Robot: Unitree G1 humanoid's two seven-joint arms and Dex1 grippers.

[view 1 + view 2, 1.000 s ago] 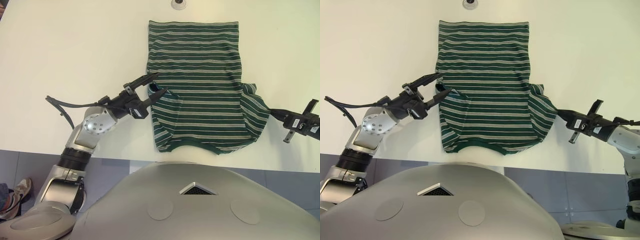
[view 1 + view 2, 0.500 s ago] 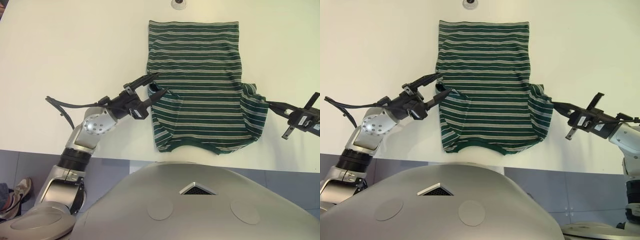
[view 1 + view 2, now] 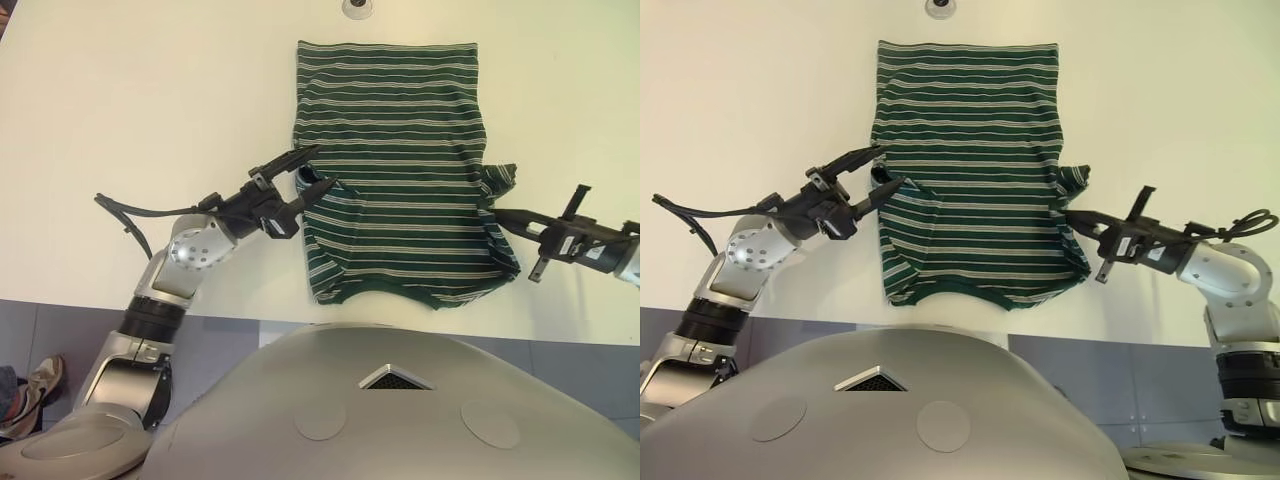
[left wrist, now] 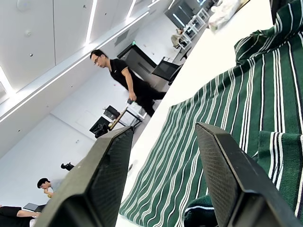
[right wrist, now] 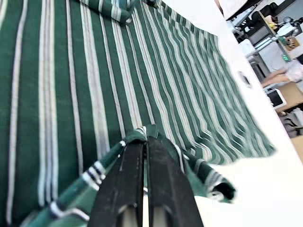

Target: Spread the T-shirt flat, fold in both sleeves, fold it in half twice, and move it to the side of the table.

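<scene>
So, the green striped T-shirt point(image 3: 390, 130) is laid out on the white table point(image 3: 150, 90), in the upper middle of the head view, with its straight edge at the top. The left gripper point(image 3: 321, 167) is held at the shirt's left edge, mid-frame, jaws spread apart with nothing gripped. The right gripper point(image 3: 499, 212), centre right, is clamped tight on the bunched right sleeve point(image 3: 503, 178).

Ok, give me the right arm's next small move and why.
Probably draw the right sleeve inward over the T-shirt and lay it flat. The right gripper is shut on that sleeve at the shirt's edge, bunched and not yet folded in, while the left sleeve already lies folded inward.
</scene>
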